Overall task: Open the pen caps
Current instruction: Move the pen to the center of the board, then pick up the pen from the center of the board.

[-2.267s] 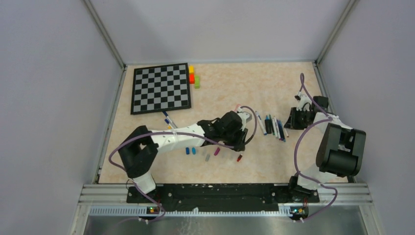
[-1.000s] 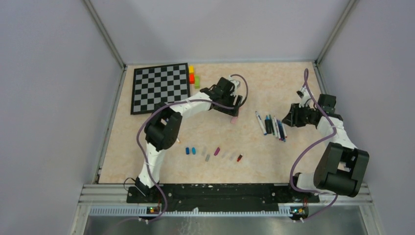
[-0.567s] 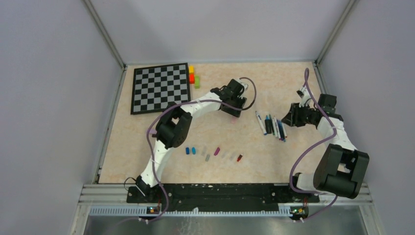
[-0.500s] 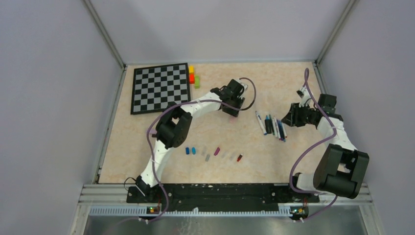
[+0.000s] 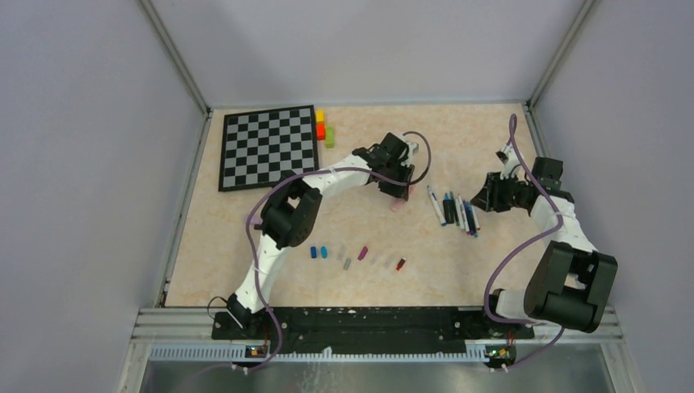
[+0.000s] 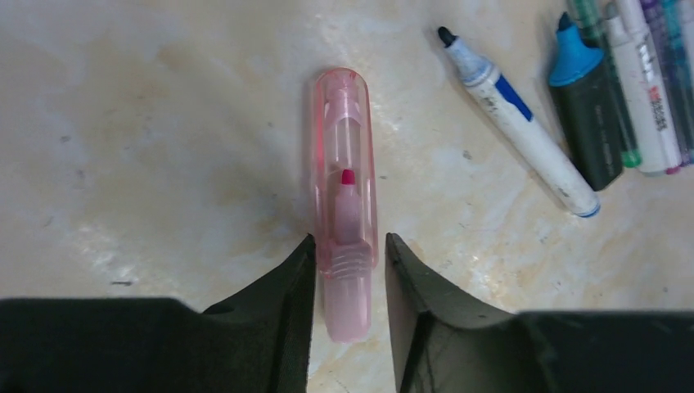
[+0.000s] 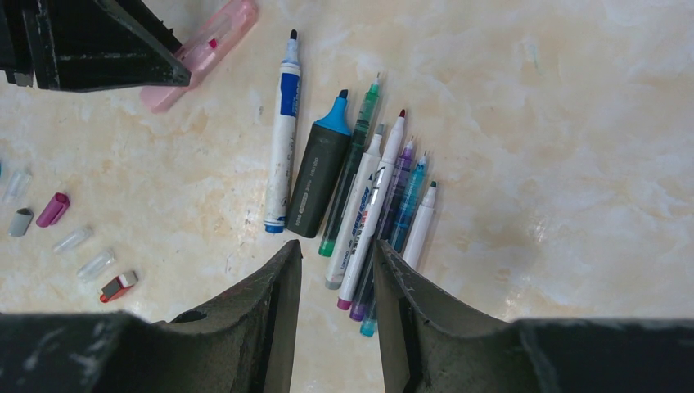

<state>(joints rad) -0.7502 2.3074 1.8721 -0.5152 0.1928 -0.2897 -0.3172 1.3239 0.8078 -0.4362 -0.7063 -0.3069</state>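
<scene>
The pens [image 7: 360, 205] lie uncapped in a row, loose caps [image 5: 362, 253] well to its near side, while the highlighter [image 6: 344, 205] just beside that row is still capped, the left gripper [image 6: 350, 243] narrow around it, grip uncertain, the right gripper [image 7: 337, 250] slightly parted, empty, above the row.

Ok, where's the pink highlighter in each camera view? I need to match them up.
Top external: the pink highlighter lies mid-table at the tip of the left gripper, left of the pen row.
Left wrist: highlighter centre frame, lengthwise between the fingers.
Right wrist: highlighter top left, partly hidden by the left gripper.
Shared landmark: the white marker with a blue band, just right of it in every view.
</scene>
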